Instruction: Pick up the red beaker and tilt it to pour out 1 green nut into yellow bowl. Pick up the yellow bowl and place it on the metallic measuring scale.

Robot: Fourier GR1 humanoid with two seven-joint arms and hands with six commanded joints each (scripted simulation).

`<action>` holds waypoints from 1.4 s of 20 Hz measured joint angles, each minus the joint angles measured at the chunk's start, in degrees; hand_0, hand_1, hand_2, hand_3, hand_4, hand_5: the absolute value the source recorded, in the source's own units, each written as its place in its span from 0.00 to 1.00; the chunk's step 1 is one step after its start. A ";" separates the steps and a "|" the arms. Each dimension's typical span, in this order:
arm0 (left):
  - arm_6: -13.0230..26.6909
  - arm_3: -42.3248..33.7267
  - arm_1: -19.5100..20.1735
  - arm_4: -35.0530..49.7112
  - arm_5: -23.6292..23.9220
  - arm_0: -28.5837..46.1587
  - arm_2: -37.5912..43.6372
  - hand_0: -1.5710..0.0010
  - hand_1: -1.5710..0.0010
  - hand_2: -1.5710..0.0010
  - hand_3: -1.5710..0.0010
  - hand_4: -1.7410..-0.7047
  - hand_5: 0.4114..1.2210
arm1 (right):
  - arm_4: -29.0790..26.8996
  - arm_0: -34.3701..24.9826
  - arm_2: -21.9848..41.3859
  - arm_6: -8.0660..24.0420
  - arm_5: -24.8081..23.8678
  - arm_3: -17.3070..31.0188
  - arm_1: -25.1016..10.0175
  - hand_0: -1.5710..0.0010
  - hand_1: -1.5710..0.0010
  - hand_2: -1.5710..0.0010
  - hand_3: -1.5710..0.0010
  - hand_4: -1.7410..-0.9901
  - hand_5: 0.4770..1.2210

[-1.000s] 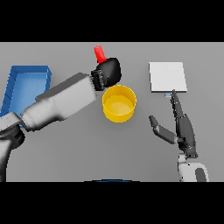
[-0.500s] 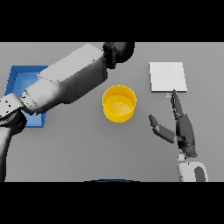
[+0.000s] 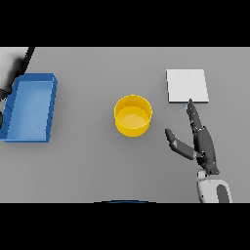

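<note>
Our right hand hangs over the grey bench with fingers straight and thumb spread, holding nothing; its fingertips reach just short of the near edge of the flat square metallic measuring scale. We see the round yellow bowl upright, left of that scale and apart from it. Farther left of the bowl lies a shallow blue rectangular tray. Only a blurred part of our left arm shows beyond the tray.

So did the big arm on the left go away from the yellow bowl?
Yes. It swung off the yellow bowl toward the view's upper left, past the blue tray; the bowl stayed put.
</note>
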 measured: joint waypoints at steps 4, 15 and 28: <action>2.32 5.36 6.33 14.20 2.35 4.98 14.92 0.00 0.00 0.00 0.02 0.00 1.00 | 0.81 -1.51 0.41 0.35 -0.28 0.45 -0.14 1.00 1.00 1.00 1.00 0.82 0.17; 22.40 -8.00 8.68 36.25 18.96 34.70 30.75 0.00 0.00 0.00 0.00 0.00 1.00 | 0.71 -0.99 0.46 -0.13 1.21 0.83 -1.94 1.00 1.00 1.00 1.00 0.82 0.25; 34.79 -38.94 4.79 45.26 25.65 64.26 32.29 0.00 0.00 0.03 0.03 0.21 0.50 | 1.20 -1.01 0.87 -1.26 1.12 1.42 -1.69 1.00 1.00 1.00 1.00 0.78 0.26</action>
